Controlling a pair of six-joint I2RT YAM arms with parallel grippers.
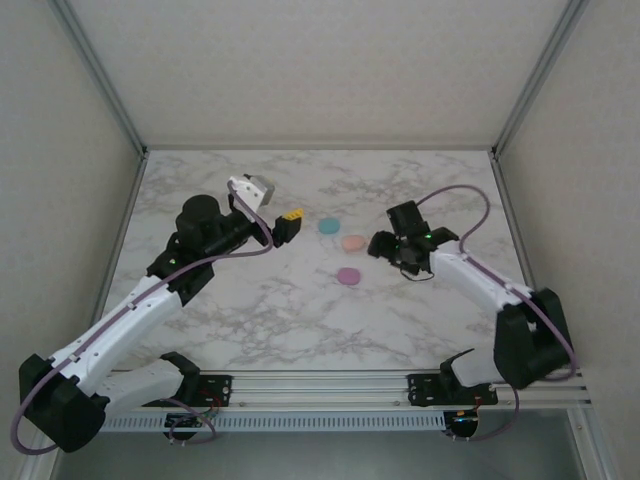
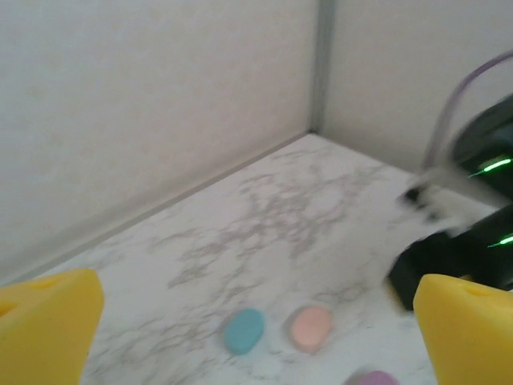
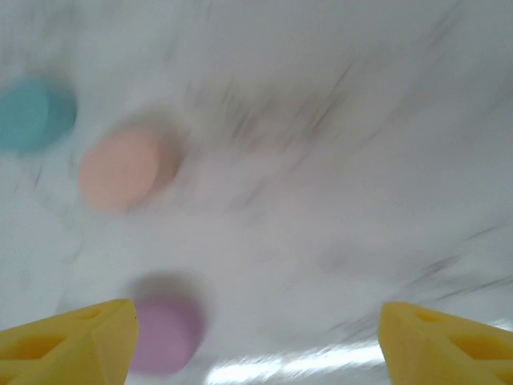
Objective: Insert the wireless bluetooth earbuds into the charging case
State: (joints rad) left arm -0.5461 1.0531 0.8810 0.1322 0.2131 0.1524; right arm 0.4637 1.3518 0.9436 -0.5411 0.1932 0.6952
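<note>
Near rail (image 1: pixel 320 383): both arm bases are bolted to it, at the near edge of the marble table (image 1: pixel 260 320).
Teal earbud (image 1: pixel 329 226): laid on the table around mid-depth; it is the farthest and leftmost of the three.
Peach earbud (image 1: pixel 352 243): laid just near and to the right of the teal one, a small gap being left between them.
Pink earbud (image 1: pixel 348 277): laid nearest of the three, on the near side of the peach one and apart from it.
Left gripper (image 1: pixel 288 226): held above the table to the left of the earbuds and pointed toward them. Its yellow fingers (image 2: pixel 48 325) are spread wide and nothing is gripped.
Right gripper (image 1: pixel 382 245): placed just right of the peach earbud. Its yellow tips (image 3: pixel 76 337) are parted widely (this wrist view is badly smeared) and nothing is held between them.
Walls (image 1: pixel 300 60): pale panels are set at the left, far and right sides.
</note>
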